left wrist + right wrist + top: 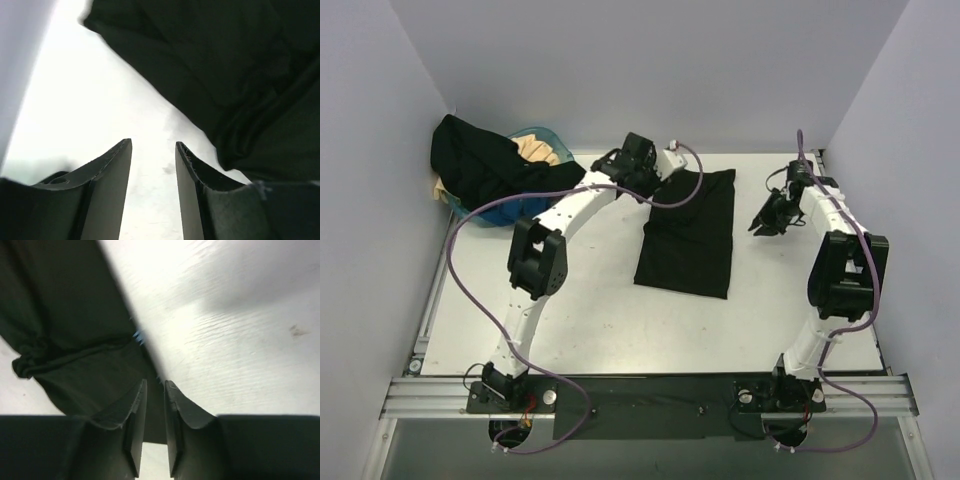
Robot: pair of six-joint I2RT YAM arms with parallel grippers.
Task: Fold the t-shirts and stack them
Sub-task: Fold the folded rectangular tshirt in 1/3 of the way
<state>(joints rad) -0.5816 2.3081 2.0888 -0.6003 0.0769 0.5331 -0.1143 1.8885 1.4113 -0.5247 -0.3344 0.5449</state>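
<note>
Left wrist shows black t-shirt [240, 75] apparently just beyond fingers [110, 170].

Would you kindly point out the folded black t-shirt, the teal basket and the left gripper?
folded black t-shirt [688, 235], top view, middle of cloth.
teal basket [548, 130], top view, far rim.
left gripper [153, 145], left wrist view, between its fingertips.
</note>
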